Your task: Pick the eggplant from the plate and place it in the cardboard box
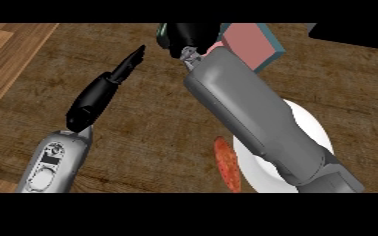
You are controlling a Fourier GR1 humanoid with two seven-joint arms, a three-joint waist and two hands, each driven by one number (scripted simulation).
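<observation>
Right robot hand [188, 37] at top centre of the frame, over the near corner of the pink-lined, teal-walled box [255, 42] – fingers hidden, can't tell if curled, and only a bit of the eggplant visible at the hand's left side. Left robot hand [111, 82] at centre left, fingers straight, holding nothing. White round plate [314, 125] lower right on the wood-grain worktop [148, 125], partly under the grey forearm; reddish speckled oblong thing [227, 164] at its left rim.

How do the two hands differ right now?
The left hand sits at the view's left over bare counter, fingers straight, holding nothing. The right hand is stretched farther, to the box near the view's top, fingers curled; what it holds is mostly hidden. Both are black on grey forearms.
</observation>
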